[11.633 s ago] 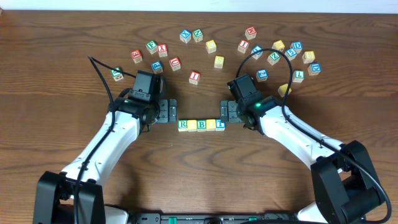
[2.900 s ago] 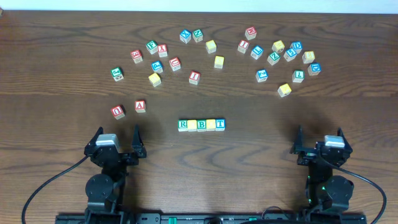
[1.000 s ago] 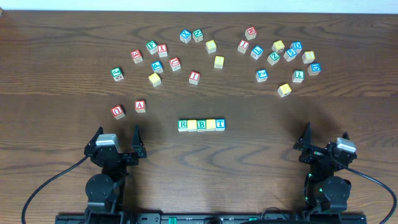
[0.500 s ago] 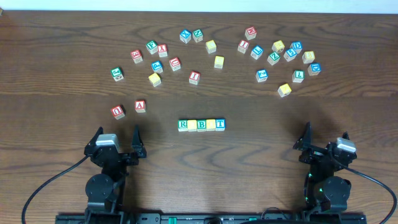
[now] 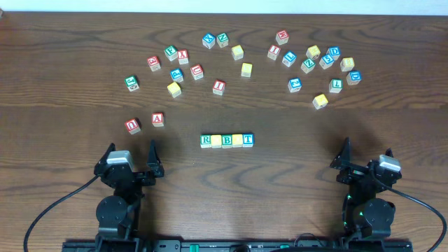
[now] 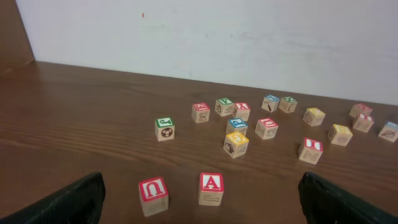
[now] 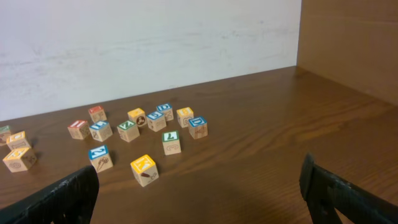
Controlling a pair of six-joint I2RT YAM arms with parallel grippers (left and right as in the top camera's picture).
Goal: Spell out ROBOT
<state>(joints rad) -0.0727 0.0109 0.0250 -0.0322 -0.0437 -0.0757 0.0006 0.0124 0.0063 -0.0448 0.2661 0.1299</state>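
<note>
Five small wooden cubes stand touching in a straight row at mid-table in the overhead view: green R (image 5: 206, 140), a yellow-faced cube (image 5: 216, 141), green B (image 5: 227, 140), a second yellow-faced cube (image 5: 237, 140) and blue T (image 5: 248, 139). Neither wrist view shows this row. My left gripper (image 5: 131, 154) is at the near left edge, open and empty, well left of the row. At the near right edge my right gripper (image 5: 365, 155) is likewise open and empty. Both grippers' dark fingers (image 6: 68, 202) (image 7: 56, 199) stand wide apart at the frame corners.
Red U (image 5: 132, 125) and red A (image 5: 157, 119) sit just ahead of the left gripper. Many loose letter cubes lie scattered across the far half, including a yellow one (image 5: 320, 101) ahead of the right gripper. A white wall backs the table (image 5: 70, 182).
Long before now, both arms were beside the row; they have since drawn back to the near edge. Nothing has moved over the last second.
</note>
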